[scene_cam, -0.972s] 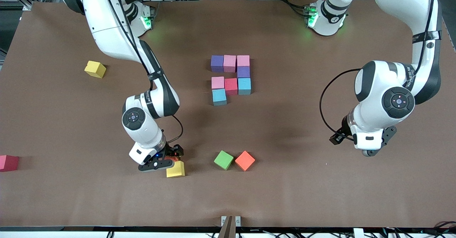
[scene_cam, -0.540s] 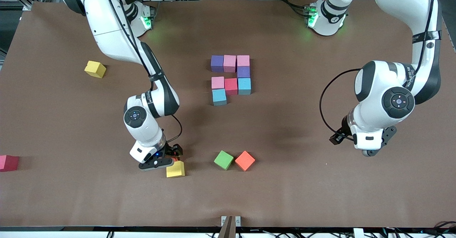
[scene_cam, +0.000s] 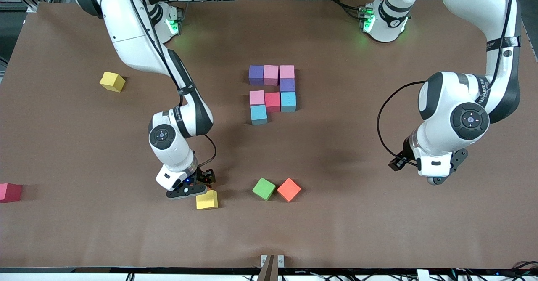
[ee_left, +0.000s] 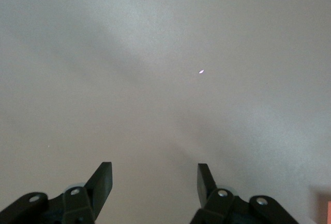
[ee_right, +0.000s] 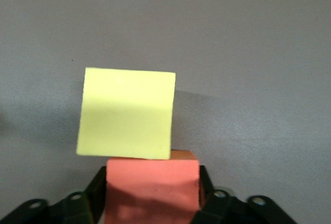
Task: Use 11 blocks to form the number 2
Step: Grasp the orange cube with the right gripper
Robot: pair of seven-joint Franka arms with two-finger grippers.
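My right gripper (ee_right: 152,176) is closing on an orange block (ee_right: 150,198), one finger on either side of it. The block sits on the table touching a yellow block (ee_right: 126,113). In the front view the right gripper (scene_cam: 201,185) is low beside that yellow block (scene_cam: 207,200), and the hand hides the orange block. The partial number 2 (scene_cam: 272,92) lies mid-table, made of purple, pink, red and light blue blocks. My left gripper (ee_left: 154,168) is open and holds nothing. It waits over bare table at the left arm's end (scene_cam: 437,179).
A green cube (scene_cam: 264,188) and another orange block (scene_cam: 288,189) lie side by side, nearer the front camera than the number 2. A second yellow block (scene_cam: 112,81) and a dark pink block (scene_cam: 10,192) lie toward the right arm's end.
My right gripper has started closing on the orange block, and its hand has shifted slightly. The left arm has not moved.
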